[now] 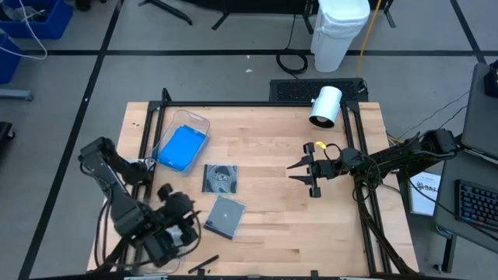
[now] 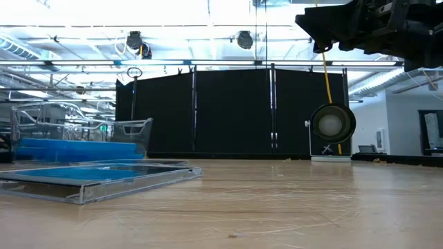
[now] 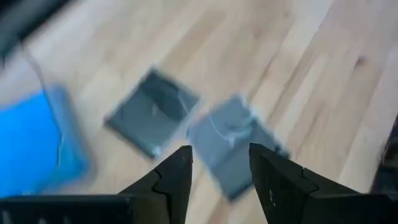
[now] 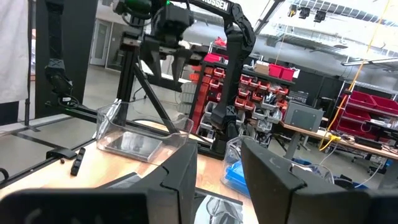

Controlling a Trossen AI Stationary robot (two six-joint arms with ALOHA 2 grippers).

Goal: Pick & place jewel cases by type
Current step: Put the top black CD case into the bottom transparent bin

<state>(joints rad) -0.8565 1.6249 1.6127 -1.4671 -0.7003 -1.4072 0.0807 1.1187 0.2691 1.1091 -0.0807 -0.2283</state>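
Observation:
Blue jewel cases (image 1: 183, 148) lie stacked in a clear bin (image 1: 196, 120) at the table's far left, also in the low view (image 2: 76, 149). Two grey cases lie flat on the table: one showing a disc (image 1: 220, 179) and another nearer the front (image 1: 226, 215). The left wrist view has both, the disc case (image 3: 152, 112) and the other (image 3: 233, 140). My left gripper (image 1: 194, 223) (image 3: 221, 162) is open and hovers above them, touching nothing. My right gripper (image 1: 298, 173) (image 4: 219, 174) is open, raised over the table's middle right.
A second clear bin (image 4: 140, 137) stands by my left arm's base. A white cylinder (image 1: 325, 106) sits at the far edge. A dark frame rail (image 1: 257, 103) runs along the table's far edge and sides. Bare wood (image 1: 280, 225) lies between the cases and my right arm.

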